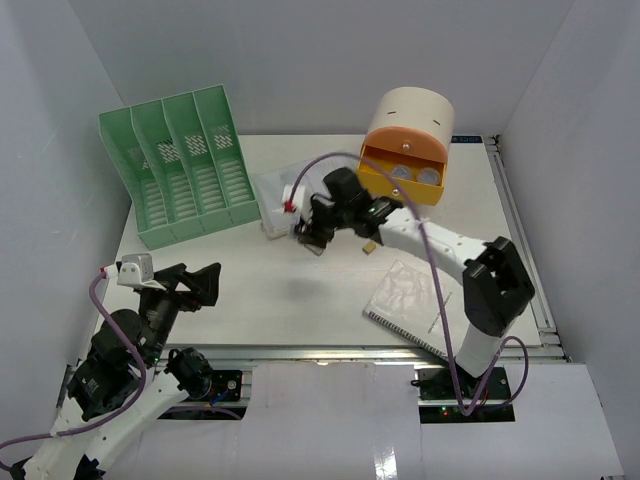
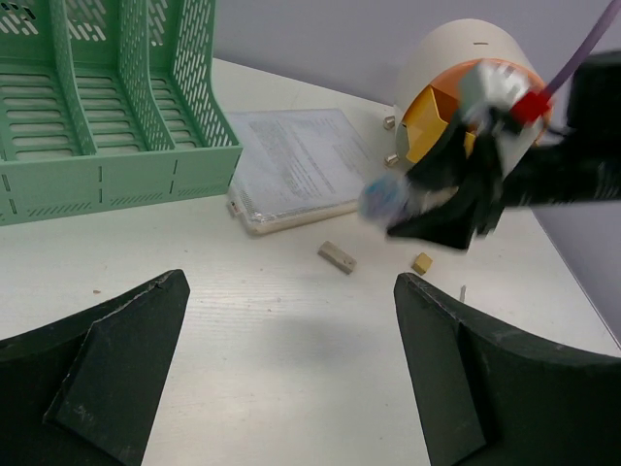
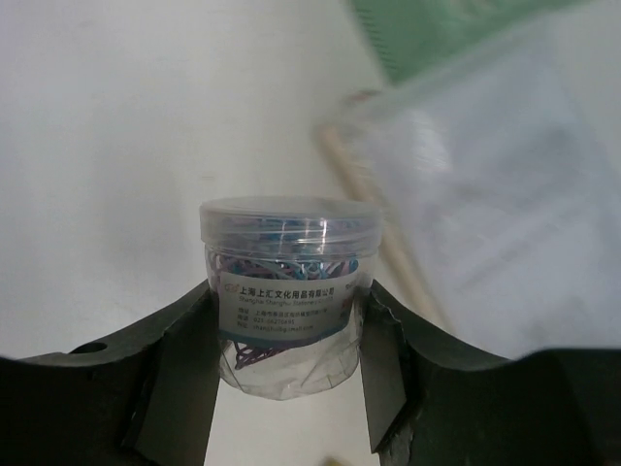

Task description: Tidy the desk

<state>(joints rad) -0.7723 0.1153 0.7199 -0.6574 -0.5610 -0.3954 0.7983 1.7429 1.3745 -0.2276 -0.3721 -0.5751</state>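
Clear plastic jar (image 3: 286,291) of paper clips clamped between right fingers (image 3: 184,374) | left fingers (image 2: 107,379) spread wide, empty

Rack (image 1: 175,175) far-L on desk (image 1: 300,300); folder (image 1: 278,192) just R of it; drawer unit (image 1: 408,140) far-R; notebook (image 1: 408,298) near-R. Jar (image 3: 286,282) betw. R gripper (image 1: 308,236) fingers, before folder.

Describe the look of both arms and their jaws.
Left arm and right arm: white links, black joints and wrists. A purple cable loops along each; the right one ends at a red tip. A small white block sits on the left wrist. Both pairs of jaws are matte black, broad and wedge-shaped.
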